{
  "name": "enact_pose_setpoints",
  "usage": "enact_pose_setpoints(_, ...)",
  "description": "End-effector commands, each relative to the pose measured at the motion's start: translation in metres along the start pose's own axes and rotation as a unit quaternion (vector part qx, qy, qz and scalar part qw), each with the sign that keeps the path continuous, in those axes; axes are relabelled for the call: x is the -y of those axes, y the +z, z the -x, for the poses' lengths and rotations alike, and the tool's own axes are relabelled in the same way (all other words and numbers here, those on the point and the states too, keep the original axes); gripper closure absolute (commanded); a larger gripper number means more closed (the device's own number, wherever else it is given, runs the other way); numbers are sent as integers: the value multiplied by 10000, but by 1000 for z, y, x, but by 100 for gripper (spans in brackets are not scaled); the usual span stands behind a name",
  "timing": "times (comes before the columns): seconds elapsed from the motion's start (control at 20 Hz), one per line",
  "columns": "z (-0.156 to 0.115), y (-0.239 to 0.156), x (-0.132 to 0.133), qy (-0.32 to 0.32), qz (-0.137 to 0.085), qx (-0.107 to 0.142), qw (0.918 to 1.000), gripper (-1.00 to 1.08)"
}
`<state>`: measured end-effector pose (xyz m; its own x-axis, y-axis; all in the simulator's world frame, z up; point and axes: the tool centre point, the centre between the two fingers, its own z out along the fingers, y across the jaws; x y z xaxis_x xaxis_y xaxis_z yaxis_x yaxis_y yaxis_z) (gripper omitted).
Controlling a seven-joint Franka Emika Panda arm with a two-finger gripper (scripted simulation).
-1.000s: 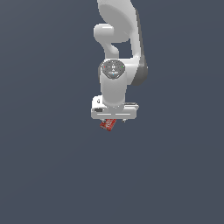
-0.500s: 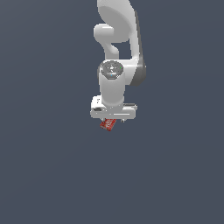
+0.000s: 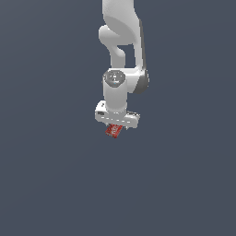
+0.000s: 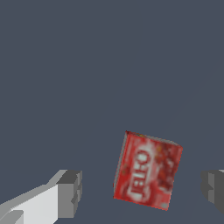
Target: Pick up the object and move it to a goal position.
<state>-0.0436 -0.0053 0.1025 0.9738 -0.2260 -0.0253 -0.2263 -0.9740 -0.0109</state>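
The object, a small red box [image 3: 113,130] with white markings, lies tilted on the dark grey surface right under the white hand. In the wrist view the box [image 4: 148,171] sits between the two grey fingertips, with a clear gap on each side. My gripper [image 3: 115,125] points down over it and is open. One fingertip [image 4: 70,194] shows whole. The other [image 4: 214,190] is cut by the frame's edge. Neither touches the box. In the exterior view the hand hides the fingers and the box's top edge.
The flat dark grey surface [image 3: 184,184] stretches all around. The white arm [image 3: 123,50] rises from the hand to the top of the exterior view.
The hand has turned a little about its own axis, so its crossbar now looks slanted in the exterior view. The red box has stayed where it was.
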Motion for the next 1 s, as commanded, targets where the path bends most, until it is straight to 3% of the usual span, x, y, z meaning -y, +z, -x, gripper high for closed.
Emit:
enact_pose_setpoints(0.0,9,11,-7,315,9,-34,9995,-92)
enact_pose_setpoints(0.45,29,35,-23,1035,36,-119,9946,-92)
enact_pose_setpoints(0.95,32,42,-25,1116,40,-126,9937,-92)
